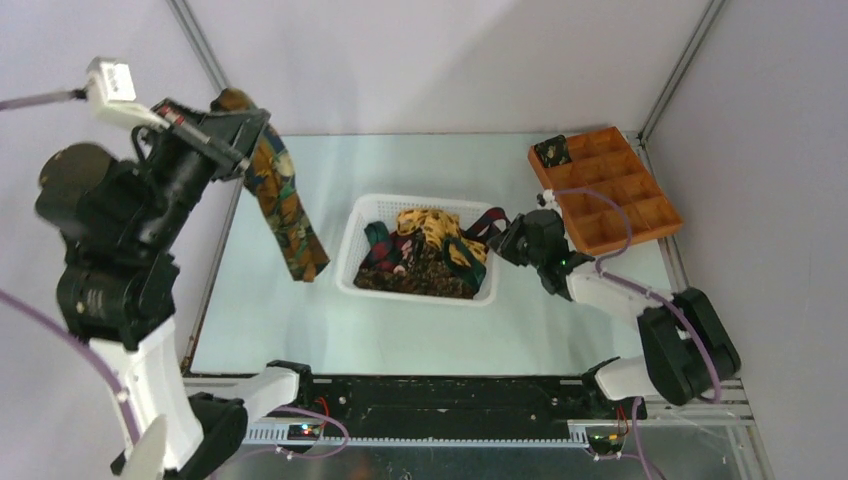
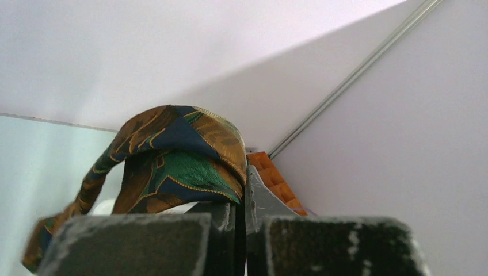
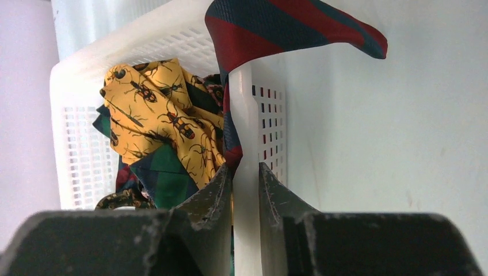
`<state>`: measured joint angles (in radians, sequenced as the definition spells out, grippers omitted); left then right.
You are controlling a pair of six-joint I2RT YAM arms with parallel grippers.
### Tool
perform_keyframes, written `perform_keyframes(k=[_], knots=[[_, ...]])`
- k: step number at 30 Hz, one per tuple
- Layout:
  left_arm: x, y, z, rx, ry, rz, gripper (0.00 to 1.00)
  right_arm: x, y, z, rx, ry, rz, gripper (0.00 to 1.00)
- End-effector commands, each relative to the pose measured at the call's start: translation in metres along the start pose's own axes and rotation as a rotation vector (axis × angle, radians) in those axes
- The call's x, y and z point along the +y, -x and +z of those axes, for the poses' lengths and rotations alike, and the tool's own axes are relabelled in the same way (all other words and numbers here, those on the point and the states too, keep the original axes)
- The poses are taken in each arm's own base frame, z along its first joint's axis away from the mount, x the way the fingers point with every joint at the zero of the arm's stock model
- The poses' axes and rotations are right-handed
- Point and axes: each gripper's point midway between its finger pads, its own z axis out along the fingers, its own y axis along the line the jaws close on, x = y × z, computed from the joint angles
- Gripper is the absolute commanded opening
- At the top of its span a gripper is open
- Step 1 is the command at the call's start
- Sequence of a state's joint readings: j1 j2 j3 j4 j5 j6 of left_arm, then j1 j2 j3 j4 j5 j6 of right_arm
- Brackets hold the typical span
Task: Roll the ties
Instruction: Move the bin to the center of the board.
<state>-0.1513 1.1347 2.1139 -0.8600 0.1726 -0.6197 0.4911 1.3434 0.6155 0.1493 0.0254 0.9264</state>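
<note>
Top view, left to right.

Left hand [image 1: 243,160] is raised at 10 o'clock of the surface [image 1: 300,330], above its left edge. It is clamped on a patterned tie [image 1: 285,215] in green, brown and orange with navy. The tie is folded over the fingers: a short hump sits above the hand and the long end hangs toward 5 o'clock. Its wide tip sits just left of the basket, and I can't tell whether it touches the surface. In the left wrist view, the left hand [image 2: 240,210] has its jaws pressed together, with the patterned tie [image 2: 178,155] arching over them.

White basket [image 1: 352,262] sits at centre of the surface. Loose ties are piled inside:
- green tie [image 1: 377,240] at 9 o'clock
- yellow tie [image 1: 430,225] with a bug print, on top at 12 o'clock
- striped tie [image 1: 488,220] in maroon and navy, draped over the rim at 2 o'clock

Right hand [image 1: 508,238] is at 3 o'clock of the basket, low and on its right wall. In the right wrist view, the right hand [image 3: 246,178] has a narrow gap, jaws pinching the white basket [image 3: 244,115] rim. The striped tie [image 3: 276,23] hangs over that rim just above the fingers. The yellow tie [image 3: 155,109] and green tie [image 3: 167,178] are inside.

Orange tray [image 1: 640,215] sits at 2 o'clock of the surface, apart from the basket. One rolled tie [image 1: 552,151] is in the compartment at its 10 o'clock corner.
</note>
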Motion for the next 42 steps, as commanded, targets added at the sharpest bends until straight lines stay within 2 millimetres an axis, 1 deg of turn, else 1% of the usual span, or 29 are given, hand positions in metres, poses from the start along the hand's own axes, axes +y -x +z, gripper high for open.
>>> perform_keyframes(k=[1, 2, 3, 4, 5, 6, 9, 10, 11, 12, 13, 14, 15, 16, 17, 18, 19, 20, 21, 22, 23, 24, 29, 30, 31, 34, 40, 41, 42], knots=[[0.008, 0.01, -0.031, -0.069, 0.061, 0.059, 0.0, 0.007, 0.075, 0.027, -0.136, 0.002, -0.028, 0.0], [0.009, 0.01, -0.036, -0.072, 0.07, 0.062, 0.0, 0.002, 0.077, 0.037, -0.127, -0.015, -0.029, 0.0], [0.01, 0.009, -0.038, -0.07, 0.075, 0.067, 0.0, 0.008, 0.094, 0.041, -0.152, 0.003, -0.036, 0.0], [0.013, 0.007, -0.041, -0.067, 0.085, 0.072, 0.0, 0.002, 0.095, 0.052, -0.135, -0.01, -0.049, 0.0], [0.013, 0.006, -0.044, -0.069, 0.088, 0.074, 0.0, 0.009, 0.113, 0.055, -0.166, 0.0, -0.049, 0.0], [0.017, 0.003, -0.044, -0.059, 0.102, 0.076, 0.0, 0.003, 0.114, 0.064, -0.156, -0.012, -0.059, 0.0], [0.022, -0.003, -0.046, -0.043, 0.117, 0.081, 0.0, 0.011, 0.146, 0.082, -0.193, 0.025, -0.089, 0.0], [0.025, -0.007, -0.045, -0.028, 0.121, 0.081, 0.0, 0.022, 0.162, 0.084, -0.219, 0.052, -0.118, 0.0], [0.025, -0.009, -0.047, -0.024, 0.118, 0.081, 0.0, 0.015, 0.163, 0.094, -0.197, 0.053, -0.123, 0.0], [0.028, -0.014, -0.045, -0.011, 0.123, 0.078, 0.0, 0.023, 0.183, 0.095, -0.222, 0.075, -0.144, 0.0], [0.027, -0.015, -0.046, -0.011, 0.116, 0.078, 0.0, 0.018, 0.179, 0.107, -0.186, 0.086, -0.15, 0.0], [0.03, -0.02, -0.044, 0.003, 0.121, 0.072, 0.0, 0.022, 0.197, 0.109, -0.201, 0.098, -0.16, 0.0], [0.029, -0.021, -0.046, 0.002, 0.115, 0.072, 0.0, 0.017, 0.194, 0.119, -0.166, 0.109, -0.159, 0.0], [0.032, -0.025, -0.044, 0.012, 0.119, 0.069, 0.0, 0.022, 0.21, 0.121, -0.184, 0.127, -0.168, 0.0], [0.032, -0.026, -0.045, 0.013, 0.118, 0.067, 0.0, 0.017, 0.207, 0.131, -0.156, 0.134, -0.166, 0.0], [0.034, -0.029, -0.045, 0.02, 0.12, 0.066, 0.0, 0.02, 0.22, 0.132, -0.169, 0.143, -0.171, 0.0], [0.034, -0.03, -0.045, 0.025, 0.121, 0.065, 0.0, 0.013, 0.217, 0.142, -0.15, 0.135, -0.17, 0.0], [0.036, -0.033, -0.045, 0.032, 0.122, 0.063, 0.0, 0.012, 0.224, 0.148, -0.152, 0.131, -0.171, 0.0], [0.037, -0.035, -0.044, 0.039, 0.126, 0.061, 0.0, 0.016, 0.233, 0.148, -0.165, 0.131, -0.175, 0.0], [0.037, -0.036, -0.044, 0.042, 0.122, 0.059, 0.0, 0.009, 0.234, 0.154, -0.164, 0.115, -0.171, 0.0], [0.038, -0.038, -0.043, 0.047, 0.126, 0.056, 0.0, 0.012, 0.243, 0.154, -0.179, 0.114, -0.171, 0.0], [0.038, -0.039, -0.044, 0.047, 0.124, 0.055, 0.0, 0.006, 0.246, 0.158, -0.184, 0.096, -0.164, 0.0], [0.045, -0.052, -0.04, 0.079, 0.132, 0.041, 0.0, 0.0, 0.273, 0.167, -0.217, 0.073, -0.135, 0.0], [0.046, -0.053, -0.039, 0.082, 0.129, 0.04, 0.0, 0.005, 0.283, 0.166, -0.235, 0.08, -0.138, 0.0], [0.048, -0.058, -0.037, 0.095, 0.127, 0.037, 0.0, -0.001, 0.282, 0.17, -0.225, 0.067, -0.135, 0.0], [0.054, -0.074, -0.03, 0.139, 0.121, 0.02, 0.0, -0.002, 0.292, 0.173, -0.248, 0.049, -0.128, 0.0], [0.061, -0.09, -0.02, 0.174, 0.11, 0.001, 0.0, -0.013, 0.302, 0.173, -0.285, 0.007, -0.092, 0.0], [0.06, -0.091, -0.019, 0.178, 0.099, 0.0, 0.0, -0.013, 0.302, 0.173, -0.285, 0.005, -0.094, 0.05], [0.06, -0.094, -0.017, 0.188, 0.092, -0.002, 0.0, -0.012, 0.302, 0.171, -0.284, 0.007, -0.097, 0.14]])
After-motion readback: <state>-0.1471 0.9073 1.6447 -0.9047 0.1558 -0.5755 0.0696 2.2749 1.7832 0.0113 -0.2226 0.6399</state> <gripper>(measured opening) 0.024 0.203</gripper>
